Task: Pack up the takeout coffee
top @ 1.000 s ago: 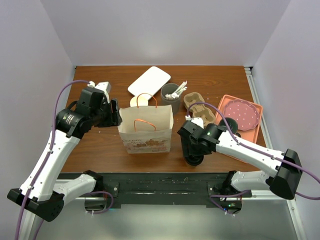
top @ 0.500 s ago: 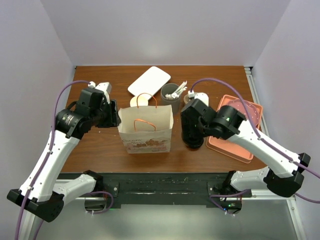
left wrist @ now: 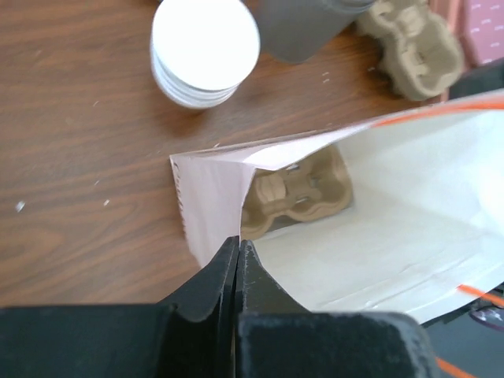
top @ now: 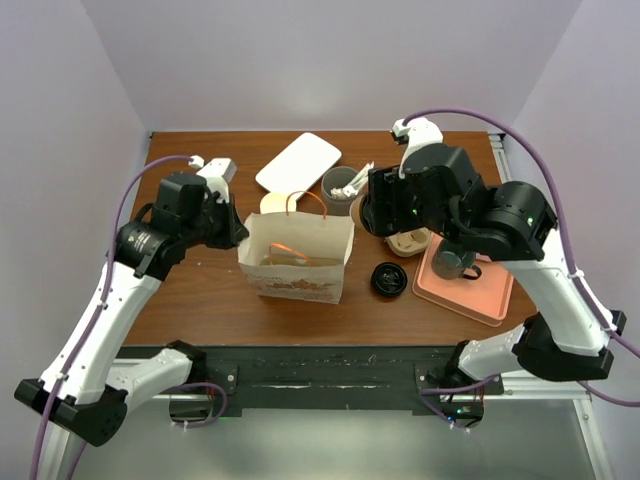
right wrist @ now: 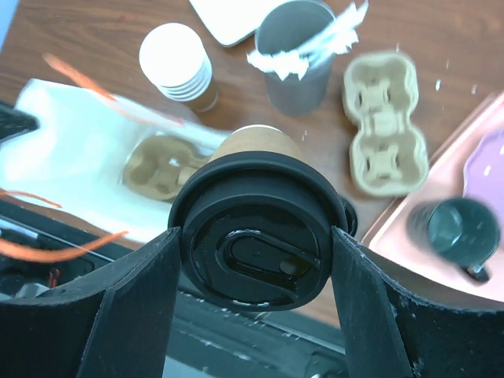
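The takeout coffee [right wrist: 253, 250] is a paper cup with a round black lid. It is held tipped well over and clear of the counter [top: 200, 290]. The right gripper [right wrist: 253, 236] carries it, with the jaws clamped on opposite sides just below the lid rim.

In the top view the right gripper [top: 385, 207] hangs just right of the upper edge of the paper bag [top: 295, 262]. The cup itself is mostly hidden in that view.

In the right wrist view the lid overlaps the right end of the open mouth of the paper bag [right wrist: 71, 146].

- **Bag:** It stands upright and open. A brown pulp carrier [left wrist: 295, 189] lies on its floor.
- **Left gripper:** The left gripper [left wrist: 236, 253] is at the bag's left end. Its jaws are pressed together on the top edge of the bag wall.
- **Beyond the bag:** A stack of lidless cups [top: 272, 203] and a dark grey cup of white utensils [top: 340, 185] stand near each other. A flat white lid [top: 298, 162] lies farther back.
- **Right of the bag:** A second pulp carrier [right wrist: 382, 122] lies on the counter. A round black object [top: 388, 280] sits between the bag and a pink tray [top: 470, 295]. The tray holds a dark cup [top: 455, 262].
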### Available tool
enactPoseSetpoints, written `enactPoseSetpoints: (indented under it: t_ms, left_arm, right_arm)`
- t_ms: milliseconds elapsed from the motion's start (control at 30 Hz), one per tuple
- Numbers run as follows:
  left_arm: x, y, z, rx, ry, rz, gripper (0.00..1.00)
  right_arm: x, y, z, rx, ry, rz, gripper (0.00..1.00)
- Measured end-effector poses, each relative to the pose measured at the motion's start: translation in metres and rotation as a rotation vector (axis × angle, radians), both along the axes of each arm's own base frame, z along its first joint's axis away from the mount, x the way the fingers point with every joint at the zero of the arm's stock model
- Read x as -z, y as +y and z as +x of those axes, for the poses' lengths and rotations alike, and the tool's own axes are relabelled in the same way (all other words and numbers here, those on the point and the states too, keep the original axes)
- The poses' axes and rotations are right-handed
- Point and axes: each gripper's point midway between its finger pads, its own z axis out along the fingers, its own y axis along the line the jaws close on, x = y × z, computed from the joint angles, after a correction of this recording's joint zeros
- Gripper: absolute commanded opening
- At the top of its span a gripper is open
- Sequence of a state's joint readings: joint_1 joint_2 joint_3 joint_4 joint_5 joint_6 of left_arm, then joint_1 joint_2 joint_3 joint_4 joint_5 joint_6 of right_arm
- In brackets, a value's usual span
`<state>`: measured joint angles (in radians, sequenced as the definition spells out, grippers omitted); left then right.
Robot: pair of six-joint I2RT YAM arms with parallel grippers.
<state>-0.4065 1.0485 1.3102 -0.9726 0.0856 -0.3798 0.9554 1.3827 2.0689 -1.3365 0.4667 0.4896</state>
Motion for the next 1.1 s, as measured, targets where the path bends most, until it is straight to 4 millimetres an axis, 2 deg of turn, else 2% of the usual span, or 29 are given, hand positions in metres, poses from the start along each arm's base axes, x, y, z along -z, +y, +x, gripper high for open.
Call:
enactPoseSetpoints:
  t_ms: [200,300,500,733,800,900,933,1033,1100]
  left_arm:
    - [-0.006,-0.010,-0.012,0.067,-0.064,-0.080,0.00]
    - [-0.012,-0.013,-0.014,0.084,-0.082,-0.102,0.00]
    - [-0.008,-0.016,-0.013,0.093,-0.059,-0.103,0.00]
    - [-0.012,-0.018,-0.014,0.095,-0.063,-0.115,0.00]
    - [-0.013,-0.018,-0.014,0.095,-0.061,-0.118,0.04]
    - [-0.013,-0.019,-0.014,0.089,-0.055,-0.128,0.18]
    - [-0.013,-0.019,-0.015,0.086,-0.053,-0.130,0.27]
    - [-0.016,-0.019,-0.014,0.082,-0.056,-0.136,0.38]
    - [-0.019,-0.019,-0.014,0.084,-0.063,-0.136,0.40]
  right_arm:
    - [-0.020,0.008,-0.013,-0.187,-0.062,0.008,0.52]
    - [-0.020,0.016,-0.029,-0.316,-0.075,0.039,0.52]
    - [-0.017,0.037,-0.053,-0.516,-0.071,0.100,0.51]
    - [-0.001,0.065,-0.042,-0.582,-0.051,0.064,0.48]
    - [0.008,0.072,-0.037,-0.590,-0.035,0.040,0.48]
    - [0.023,0.084,-0.033,-0.598,-0.014,-0.012,0.47]
    - [0.027,0.087,-0.033,-0.605,-0.008,-0.027,0.46]
    - [0.040,0.095,-0.035,-0.616,0.005,-0.092,0.45]
    - [0.049,0.100,-0.037,-0.622,0.012,-0.135,0.45]
